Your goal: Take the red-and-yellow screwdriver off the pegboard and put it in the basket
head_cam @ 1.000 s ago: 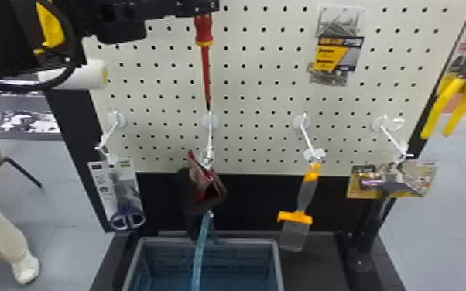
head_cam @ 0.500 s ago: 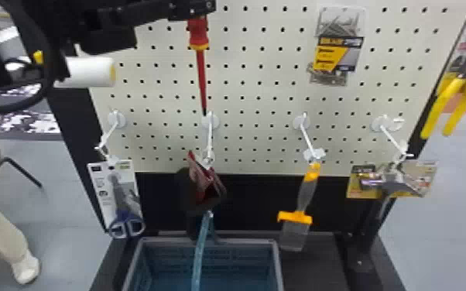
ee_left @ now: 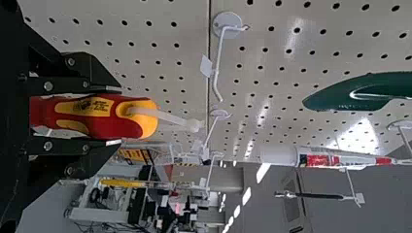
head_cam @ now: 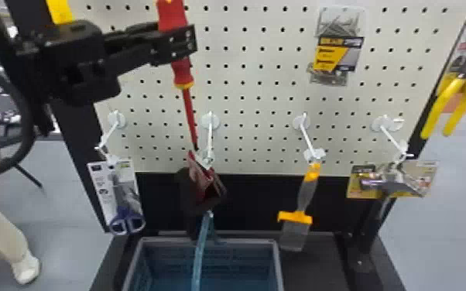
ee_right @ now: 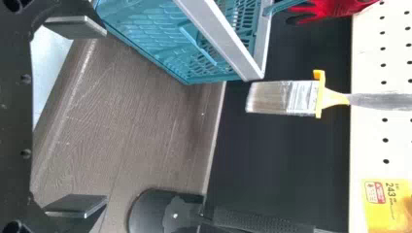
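one screwdriver (head_cam: 183, 73) held in left pincer (head_cam: 176, 44), right pincer (ee_right: 104, 116) wide, one basket (head_cam: 240, 243), one paintbrush (head_cam: 296, 218)

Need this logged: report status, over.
Left pincer shut on screwdriver, tip down. Right pincer open. Head view: red glove between tip and basket, possible snag.

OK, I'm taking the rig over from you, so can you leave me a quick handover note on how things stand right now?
Left hand: closed on the handle of the screwdriver, tip down, in front of the pegboard.
Right hand: open, holding nothing.
Basket: below the pegboard.
Done: screwdriver gripped; it looks unhooked, but its strap ends close to a hook in the left wrist view, so check.
Left to do: bring it down past the hanging gloves, which could snag the tip, then release it in the basket.
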